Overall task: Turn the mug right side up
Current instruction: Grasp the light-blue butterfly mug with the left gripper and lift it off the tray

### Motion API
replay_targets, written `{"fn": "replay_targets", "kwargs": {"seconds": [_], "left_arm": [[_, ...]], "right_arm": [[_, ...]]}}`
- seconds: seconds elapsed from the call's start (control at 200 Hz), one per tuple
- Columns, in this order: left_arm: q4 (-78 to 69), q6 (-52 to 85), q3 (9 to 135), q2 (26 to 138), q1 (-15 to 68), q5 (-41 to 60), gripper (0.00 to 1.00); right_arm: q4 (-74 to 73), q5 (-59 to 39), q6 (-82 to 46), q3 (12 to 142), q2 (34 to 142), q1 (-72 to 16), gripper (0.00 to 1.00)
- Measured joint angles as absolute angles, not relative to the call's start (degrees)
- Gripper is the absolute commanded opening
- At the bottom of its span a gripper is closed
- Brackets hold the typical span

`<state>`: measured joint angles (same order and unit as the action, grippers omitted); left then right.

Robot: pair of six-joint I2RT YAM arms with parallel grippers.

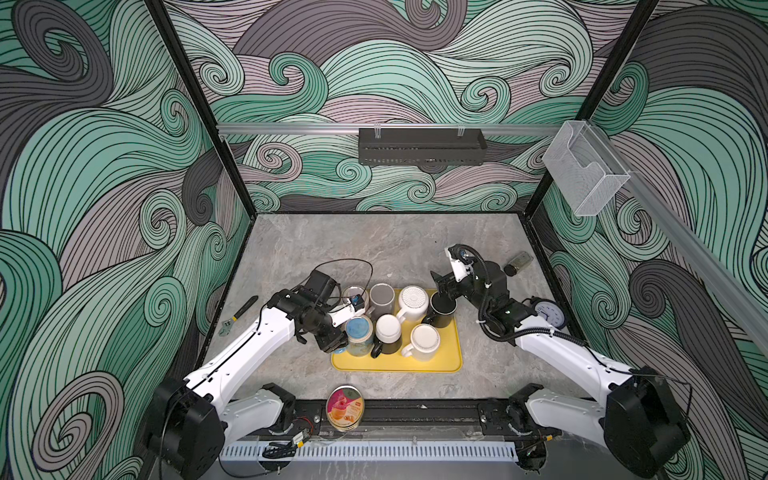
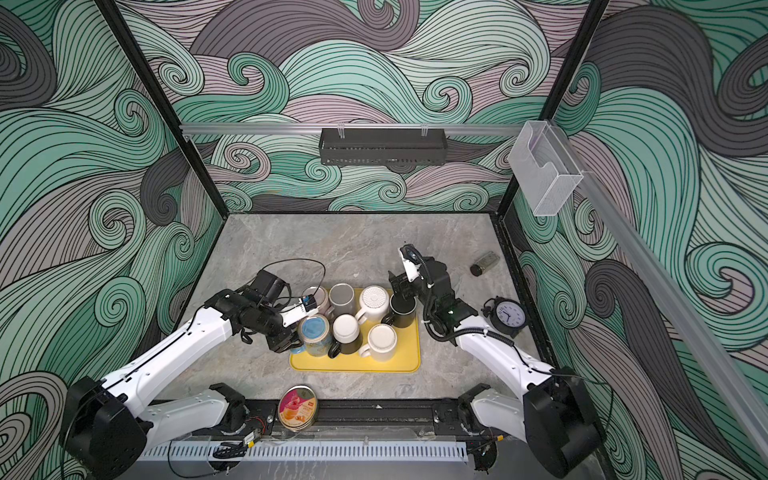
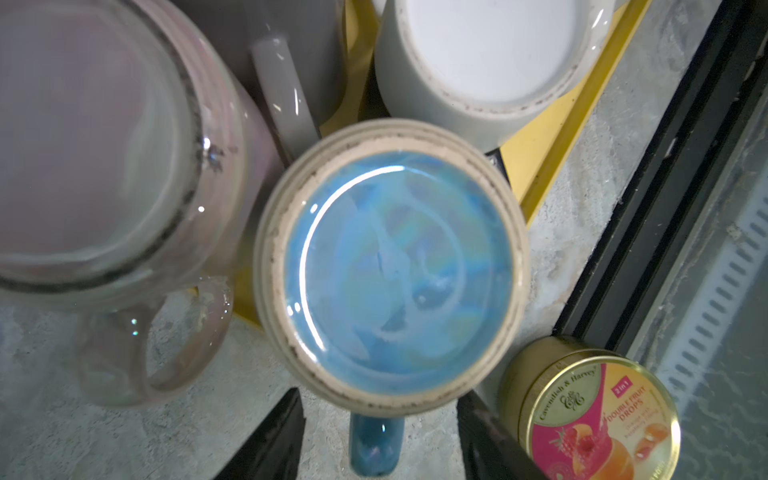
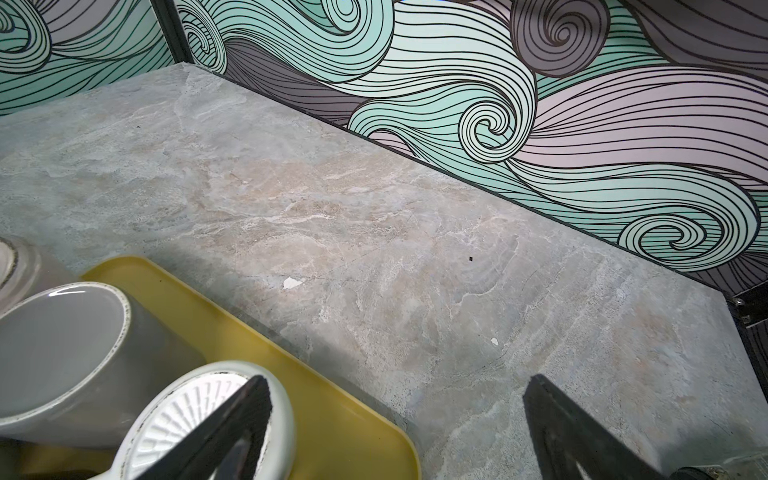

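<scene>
A mug with a glossy blue base (image 1: 359, 330) (image 2: 315, 330) (image 3: 395, 266) stands upside down at the front left corner of the yellow tray (image 1: 449, 361) (image 2: 407, 361). Its blue handle (image 3: 376, 444) points off the tray's left side. My left gripper (image 1: 336, 344) (image 2: 291, 345) (image 3: 382, 440) is open, its black fingers (image 3: 282, 436) on either side of that handle and clear of it. My right gripper (image 1: 440, 286) (image 2: 399, 284) (image 4: 395, 415) hangs open with nothing in it above the tray's back right corner, over the black mug.
Several other mugs crowd the tray: grey (image 1: 381, 297), ribbed white (image 1: 413, 301), black (image 1: 442, 309), white-based black (image 1: 387, 332), white (image 1: 424, 341). A pinkish glass mug (image 3: 104, 166) touches the tray's left. Candy tin (image 1: 345, 407), wrench (image 1: 239, 316), clock (image 1: 547, 313) and small jar (image 1: 517, 262) lie around.
</scene>
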<state>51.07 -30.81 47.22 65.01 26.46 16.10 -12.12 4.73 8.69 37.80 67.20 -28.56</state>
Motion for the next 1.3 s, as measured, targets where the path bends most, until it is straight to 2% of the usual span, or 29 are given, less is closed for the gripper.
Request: {"fn": "replay_targets", "kwargs": {"seconds": [0.25,0.305,0.395,0.535,0.615,0.826,1.031,1.301], "left_arm": [[48.84,-29.30,43.59,63.05,26.81,15.75,0.61],[48.31,-29.04,43.38,63.29,26.83,15.35,0.58],[47.55,-28.86,43.38,64.18,26.83,14.74,0.48],[46.54,-28.77,43.40,67.92,26.85,14.59,0.46],[46.50,-28.82,43.40,70.02,27.05,14.57,0.41],[46.57,-29.43,44.01,72.27,27.18,14.92,0.16],[45.78,-29.47,44.18,72.14,27.46,14.22,0.00],[46.85,-29.43,44.23,70.37,27.53,13.39,0.00]], "right_arm": [[-11.94,5.30,8.34,37.91,67.20,-28.67,0.93],[-11.90,5.58,8.34,37.91,67.20,-28.67,0.92],[-11.73,5.96,8.34,38.00,67.20,-28.67,0.92],[-11.73,6.72,8.32,38.02,67.11,-28.67,0.92],[-11.73,7.20,8.34,38.02,67.09,-28.67,0.91],[-11.73,7.77,8.32,38.02,67.09,-28.67,0.91],[-11.73,8.01,8.08,38.02,67.07,-28.67,0.91],[-11.70,7.94,7.68,38.02,66.54,-28.67,0.91]]}}
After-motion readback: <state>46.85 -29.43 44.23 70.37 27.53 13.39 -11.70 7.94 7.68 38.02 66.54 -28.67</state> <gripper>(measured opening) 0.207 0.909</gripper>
